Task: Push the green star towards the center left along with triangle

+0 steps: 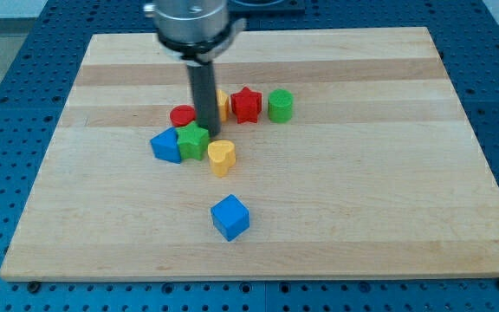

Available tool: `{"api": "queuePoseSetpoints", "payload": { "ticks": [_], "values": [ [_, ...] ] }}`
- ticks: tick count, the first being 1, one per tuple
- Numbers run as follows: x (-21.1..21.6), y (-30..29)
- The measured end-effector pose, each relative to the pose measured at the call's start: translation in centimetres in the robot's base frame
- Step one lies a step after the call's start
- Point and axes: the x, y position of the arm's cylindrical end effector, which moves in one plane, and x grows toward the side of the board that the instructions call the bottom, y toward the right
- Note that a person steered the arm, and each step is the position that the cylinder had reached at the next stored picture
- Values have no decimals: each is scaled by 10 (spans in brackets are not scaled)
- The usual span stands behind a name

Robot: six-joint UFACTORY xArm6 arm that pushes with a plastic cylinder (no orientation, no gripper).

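Observation:
The green star (193,139) lies left of the board's middle, touching the blue triangle (166,146) on its left. My tip (206,133) stands right against the star's right side. A red round block (183,115) sits just above the star and left of the rod. A yellow heart (222,157) lies just below and right of the tip.
A yellow block (222,104), partly hidden behind the rod, a red star (247,104) and a green cylinder (280,105) stand in a row to the tip's upper right. A blue cube (230,217) lies alone lower down. The wooden board (388,191) has edges all round.

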Motion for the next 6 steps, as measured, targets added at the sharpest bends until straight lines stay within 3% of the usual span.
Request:
{"api": "queuePoseSetpoints", "payload": {
  "ticks": [5, 6],
  "values": [
    [27, 36],
    [57, 6]
  ]
}}
